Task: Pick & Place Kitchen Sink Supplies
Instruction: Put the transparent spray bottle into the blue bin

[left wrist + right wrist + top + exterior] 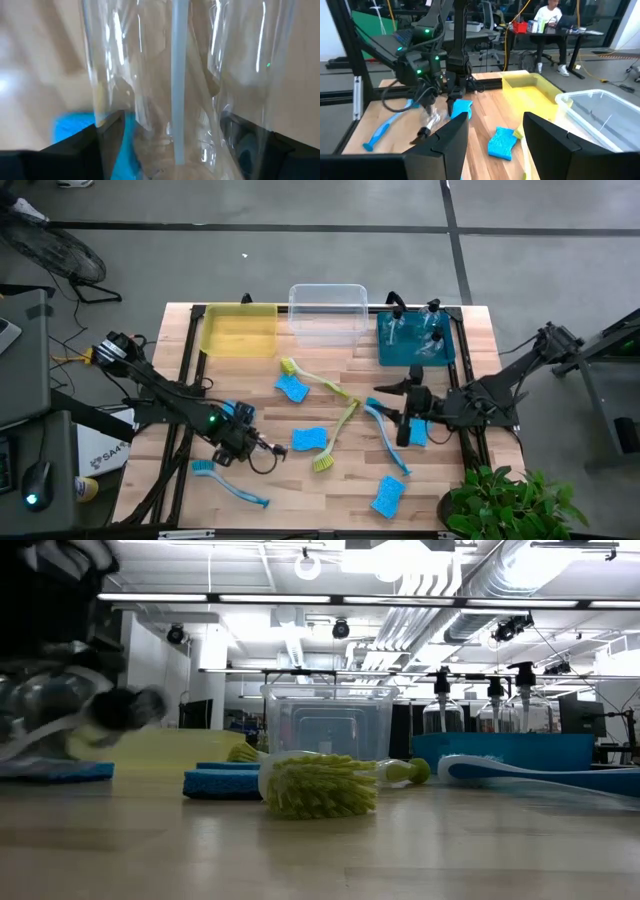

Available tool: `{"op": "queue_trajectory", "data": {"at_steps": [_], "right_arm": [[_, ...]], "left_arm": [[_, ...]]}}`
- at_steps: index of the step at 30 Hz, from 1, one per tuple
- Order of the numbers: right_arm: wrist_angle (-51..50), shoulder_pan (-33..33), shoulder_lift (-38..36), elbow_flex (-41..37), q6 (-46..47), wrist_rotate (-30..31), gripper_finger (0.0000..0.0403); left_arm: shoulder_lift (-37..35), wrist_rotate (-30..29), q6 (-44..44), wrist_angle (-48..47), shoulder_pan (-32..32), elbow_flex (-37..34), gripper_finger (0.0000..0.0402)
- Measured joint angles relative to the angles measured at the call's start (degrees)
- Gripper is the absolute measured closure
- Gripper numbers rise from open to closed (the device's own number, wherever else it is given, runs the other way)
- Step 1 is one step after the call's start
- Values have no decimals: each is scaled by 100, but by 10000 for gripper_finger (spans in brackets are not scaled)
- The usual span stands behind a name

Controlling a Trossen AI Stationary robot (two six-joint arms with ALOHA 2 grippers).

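My left gripper (250, 442) is at the table's near left and is shut on a clear spray bottle (170, 75) with a black nozzle (422, 132). My right gripper (395, 412) waits open at the right, over a blue brush (385, 430) and beside a blue sponge (418, 432). More blue sponges (292, 388) (308, 440) (388, 496) lie flat on the wood. Two yellow-green brushes (315, 378) (335, 440) lie in the middle, and another blue brush (230, 483) lies near the left gripper. Several spray bottles (415, 330) stand in the teal bin (385, 355). My left gripper holds the spray bottle by its clear body (150, 100), pinched between the two fingers (110, 135), which lie across it. The bottle is tilted, its nozzle end pointing right, about level. Whether the nozzle touches the table, I cannot tell.
Along the far edge stand a yellow bin (238, 330), a clear bin (328, 313) and the teal bin. A potted plant (510, 500) sits at the near right corner. A blue brush lies between the left gripper and the near edge.
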Motion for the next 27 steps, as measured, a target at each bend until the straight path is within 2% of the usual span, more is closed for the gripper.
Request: {"op": "queue_trajectory", "data": {"at_steps": [3,7,11,13,19,27], "right_arm": [[372,-64,256,0,-243,-1,219],[860,-156,715,0,-491,-168,219],[1340,-219,1344,0,-649,-284,219],[1716,-222,1671,0,-889,-262,219],[2729,-54,2238,-2,-1718,-32,219],[3018,131,2370,-2,-1968,126,219]], "left_arm": [[0,-557,137,59,0,266,86],[-2,-1612,527,426,2,696,86],[-2,-2571,1225,1422,6,1041,86],[-2,-2744,1648,2093,79,1142,86],[-2,-2383,2610,3462,549,1194,86],[-2,-573,2808,4084,1713,1184,85]]}}
